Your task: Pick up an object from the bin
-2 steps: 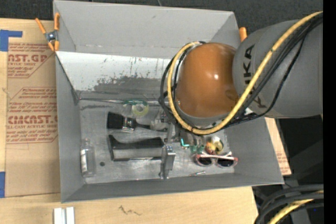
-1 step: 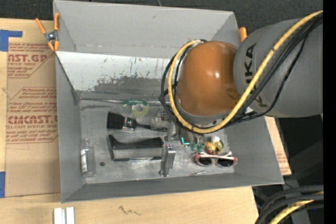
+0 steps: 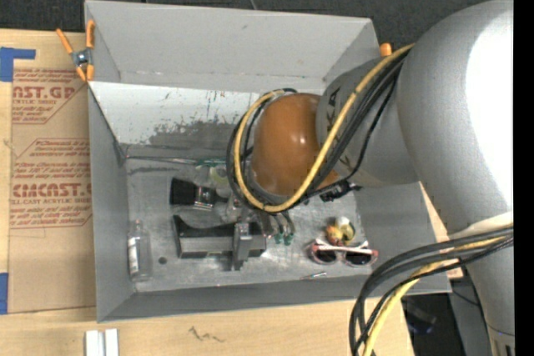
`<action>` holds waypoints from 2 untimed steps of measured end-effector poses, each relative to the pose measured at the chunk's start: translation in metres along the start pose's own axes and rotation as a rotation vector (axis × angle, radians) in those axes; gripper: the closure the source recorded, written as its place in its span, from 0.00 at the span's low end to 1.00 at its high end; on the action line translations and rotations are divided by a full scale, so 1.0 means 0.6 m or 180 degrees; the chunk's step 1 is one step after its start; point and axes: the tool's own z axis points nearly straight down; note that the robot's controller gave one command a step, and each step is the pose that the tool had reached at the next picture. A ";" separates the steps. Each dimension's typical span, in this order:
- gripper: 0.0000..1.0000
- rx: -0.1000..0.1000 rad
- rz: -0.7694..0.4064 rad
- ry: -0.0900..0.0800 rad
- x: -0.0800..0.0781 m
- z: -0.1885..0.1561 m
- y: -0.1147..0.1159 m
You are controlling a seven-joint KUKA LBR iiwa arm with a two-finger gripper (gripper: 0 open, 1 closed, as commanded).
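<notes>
Noted gripper [image 3: 244, 244] low beside black bracket [image 3: 200, 244], mid bin [image 3: 113, 279] by near edge. Spread or pinched: cannot tell. Risk of skidding off flat bracket; of snagging sunglasses [image 3: 342, 253] toward right corner.

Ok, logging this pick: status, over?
Gripper low over dark grey flat block, bin floor centre. No hold confirmed. White-framed dark-lens sunglasses lie apart, view's right, not in the way.
</notes>
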 end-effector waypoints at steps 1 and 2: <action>1.00 -0.0001 0.0000 0.0000 0.000 0.000 0.000; 1.00 0.0007 -0.0001 0.0026 -0.005 -0.199 -0.002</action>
